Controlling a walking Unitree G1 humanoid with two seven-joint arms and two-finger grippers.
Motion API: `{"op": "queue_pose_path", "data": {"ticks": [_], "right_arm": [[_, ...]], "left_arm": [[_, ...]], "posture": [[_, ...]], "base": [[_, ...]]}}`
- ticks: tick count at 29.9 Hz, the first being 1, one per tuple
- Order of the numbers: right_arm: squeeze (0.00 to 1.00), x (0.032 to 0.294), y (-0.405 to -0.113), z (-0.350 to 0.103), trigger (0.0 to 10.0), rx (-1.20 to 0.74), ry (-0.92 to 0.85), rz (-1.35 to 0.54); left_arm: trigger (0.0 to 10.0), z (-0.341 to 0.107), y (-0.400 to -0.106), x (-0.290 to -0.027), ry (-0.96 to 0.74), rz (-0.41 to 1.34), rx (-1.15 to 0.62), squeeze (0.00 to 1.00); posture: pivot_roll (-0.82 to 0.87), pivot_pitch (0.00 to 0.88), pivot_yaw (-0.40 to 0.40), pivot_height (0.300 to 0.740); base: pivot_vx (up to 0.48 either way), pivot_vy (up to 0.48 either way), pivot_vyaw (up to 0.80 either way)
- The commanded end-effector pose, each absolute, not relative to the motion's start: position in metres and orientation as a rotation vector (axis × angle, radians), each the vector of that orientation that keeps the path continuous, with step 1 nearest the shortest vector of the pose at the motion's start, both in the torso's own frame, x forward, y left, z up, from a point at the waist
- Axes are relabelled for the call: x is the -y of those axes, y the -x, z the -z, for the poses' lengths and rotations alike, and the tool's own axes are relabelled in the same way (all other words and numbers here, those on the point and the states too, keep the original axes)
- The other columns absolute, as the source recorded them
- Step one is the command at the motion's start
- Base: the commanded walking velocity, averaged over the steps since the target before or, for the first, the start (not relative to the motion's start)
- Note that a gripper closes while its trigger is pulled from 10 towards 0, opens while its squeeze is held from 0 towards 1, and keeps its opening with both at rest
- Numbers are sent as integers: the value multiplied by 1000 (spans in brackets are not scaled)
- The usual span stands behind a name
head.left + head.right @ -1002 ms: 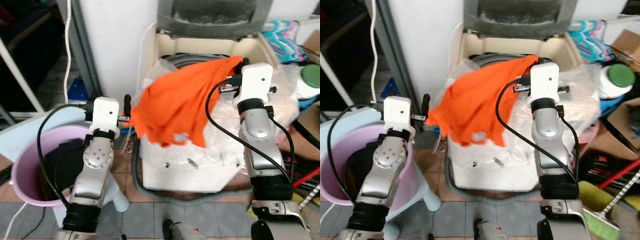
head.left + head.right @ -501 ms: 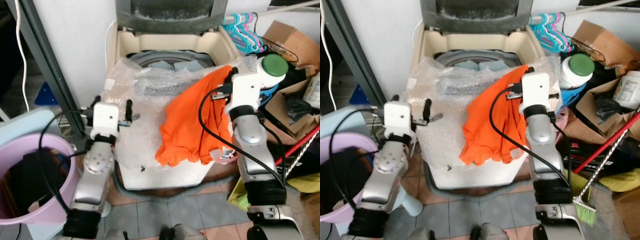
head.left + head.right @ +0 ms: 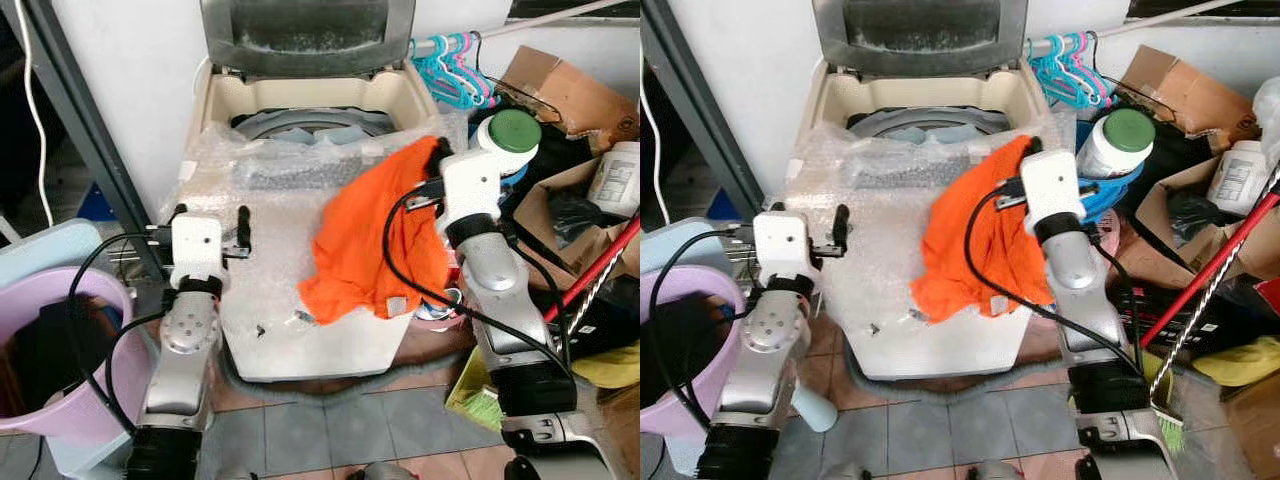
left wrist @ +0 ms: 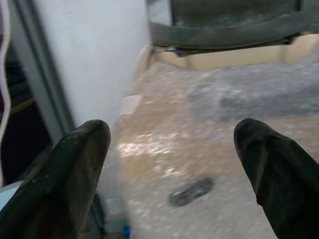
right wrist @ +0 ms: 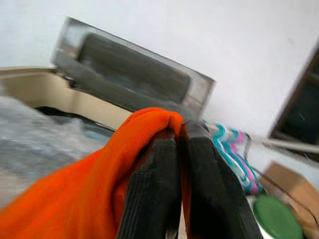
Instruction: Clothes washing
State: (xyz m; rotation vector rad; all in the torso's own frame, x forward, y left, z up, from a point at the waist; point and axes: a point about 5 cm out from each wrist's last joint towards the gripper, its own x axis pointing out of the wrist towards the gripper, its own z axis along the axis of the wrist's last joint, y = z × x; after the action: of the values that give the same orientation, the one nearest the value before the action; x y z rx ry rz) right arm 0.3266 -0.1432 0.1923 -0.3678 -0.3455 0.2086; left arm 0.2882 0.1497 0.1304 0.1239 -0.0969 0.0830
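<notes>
Two silver jointed arms end in white box-shaped wrist housings, each looped by a thick black cable running back down the forearm. The left gripper [image 4: 169,169] and right gripper [image 5: 182,149] each carry two long black fingers, the right pair ribbed along their length.

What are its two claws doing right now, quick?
Left gripper: open, holding nothing, over the washer.
Right gripper: closed on the orange cloth.
</notes>
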Motion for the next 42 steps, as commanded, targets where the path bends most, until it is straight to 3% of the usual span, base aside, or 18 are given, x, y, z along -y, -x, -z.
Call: {"op": "queue_pose_path", "data": {"ticks": [1,12,19,34,42], "right_arm": [[0,133,-327,-213,10000,442,396,-278],[0,137,-337,-228,10000,457,320,-262],[0,135,-338,-232,10000,482,374,-299],[0,148,-363,-271,10000,537,402,-269],[0,125,-360,-260,10000,531,407,-384]], "left_arm": [[10000,-129,-286,-157,-120,-119,80,0],[10000,-122,-280,-158,-96,-120,45,0],[10000,-121,-278,-155,-91,-104,41,0],[10000,-120,-278,-151,-89,-99,32,0],[10000,-120,-278,-152,-92,-102,34,0]], "posture": [[-63,0,4,740],[-52,0,-4,740],[-53,0,-2,740],[-49,0,-12,740],[-42,0,-19,740]], "base": [[0,0,656],[0,0,636],[140,0,517],[379,0,0],[376,0,0]]}}
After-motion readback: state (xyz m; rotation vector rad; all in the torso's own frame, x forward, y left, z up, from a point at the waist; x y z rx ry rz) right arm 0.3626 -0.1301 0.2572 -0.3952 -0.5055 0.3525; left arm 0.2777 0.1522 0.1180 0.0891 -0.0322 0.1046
